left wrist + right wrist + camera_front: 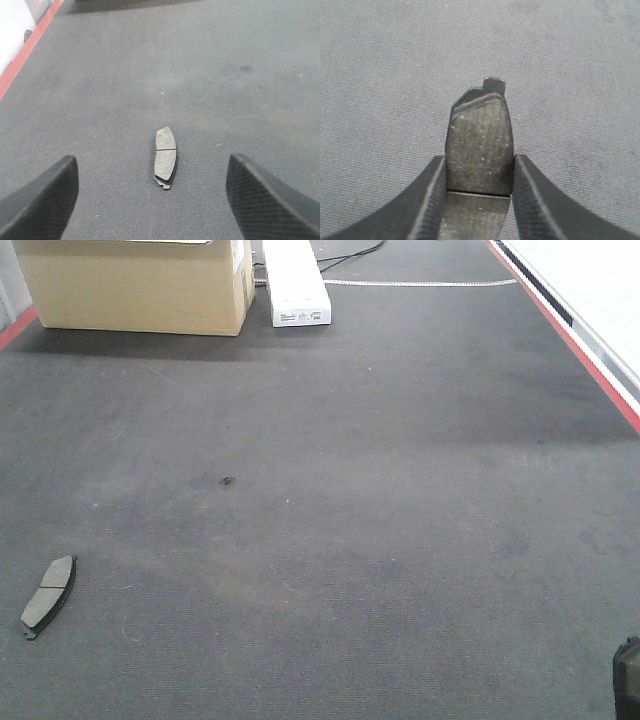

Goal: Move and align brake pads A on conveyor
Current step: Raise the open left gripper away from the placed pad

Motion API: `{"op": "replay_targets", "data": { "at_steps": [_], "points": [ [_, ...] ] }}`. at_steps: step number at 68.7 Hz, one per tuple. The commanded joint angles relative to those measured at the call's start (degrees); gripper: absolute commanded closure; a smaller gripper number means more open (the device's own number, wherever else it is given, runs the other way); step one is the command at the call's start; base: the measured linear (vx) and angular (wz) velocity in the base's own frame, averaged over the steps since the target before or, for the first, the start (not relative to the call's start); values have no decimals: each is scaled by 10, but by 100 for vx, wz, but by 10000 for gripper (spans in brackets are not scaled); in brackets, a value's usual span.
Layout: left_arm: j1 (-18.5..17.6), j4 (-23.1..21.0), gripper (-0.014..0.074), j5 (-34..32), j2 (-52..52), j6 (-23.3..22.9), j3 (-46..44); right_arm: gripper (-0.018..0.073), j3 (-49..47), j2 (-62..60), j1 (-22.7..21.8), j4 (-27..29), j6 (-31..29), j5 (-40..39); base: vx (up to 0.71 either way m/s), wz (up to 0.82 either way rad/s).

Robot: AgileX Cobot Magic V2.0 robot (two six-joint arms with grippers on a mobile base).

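One brake pad (47, 595) lies flat on the charcoal conveyor (340, 520) at the near left, grey grooved face up. In the left wrist view this pad (165, 156) lies lengthwise just ahead of my left gripper (152, 200), centred between the wide-apart fingers (42, 200), which touch nothing. My right gripper (479, 160) is shut on a second brake pad (480, 130), gripped across its width at the groove, tabbed end pointing away over the belt (380, 60). I cannot tell whether this pad rests on the belt or hangs above it.
A cardboard box (140, 285) and a long white box (295, 280) stand at the belt's far end. A red strip (580, 350) edges the belt on the right, another (27, 47) on the left. A black shape (628, 678) pokes in at the front view's bottom right corner.
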Motion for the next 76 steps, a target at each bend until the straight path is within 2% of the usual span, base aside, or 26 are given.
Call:
{"op": "replay_targets", "data": {
  "at_steps": [1,56,69,76],
  "points": [
    [-2,-1,10,-30,4,-3,-14,566,-18,1,-4,-3,0,-39,0,0],
    [-2,-2,10,-30,4,-3,-14,566,-18,1,-4,-3,0,-41,0,0],
    [-2,-2,10,-30,4,-3,-14,566,-18,1,-4,9,5,-74,0,0],
    [-2,-2,10,-30,4,-3,-14,566,-18,1,-4,10,30,-94,0,0]
  ]
}}
